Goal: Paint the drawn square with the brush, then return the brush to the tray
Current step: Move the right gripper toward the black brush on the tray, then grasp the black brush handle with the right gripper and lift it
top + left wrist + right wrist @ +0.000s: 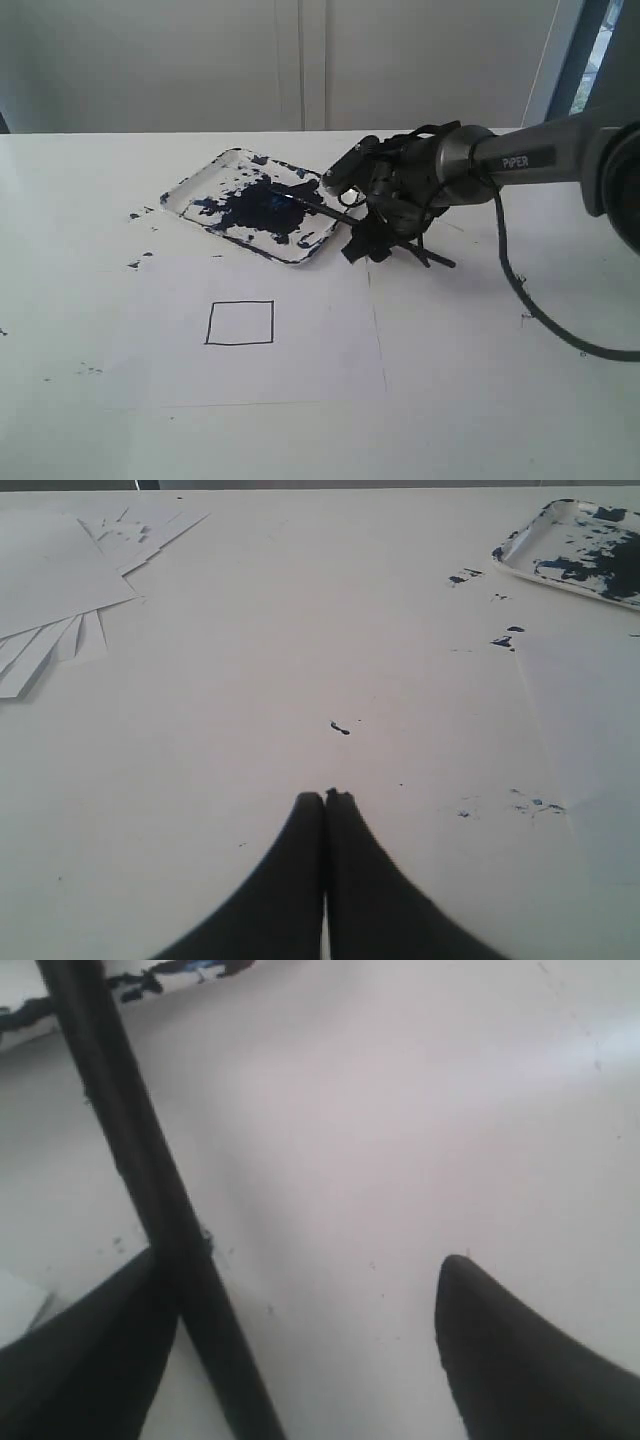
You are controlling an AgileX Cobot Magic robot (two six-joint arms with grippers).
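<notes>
Black brush rests tip-first in the blue-splattered tray.

The tray sits on the bench, behind the paper sheet bearing the drawn square. The brush lies tip in the tray, handle out over its right rim, under the right pincer. Loose sheets lie fanned and overlapping.
</notes>
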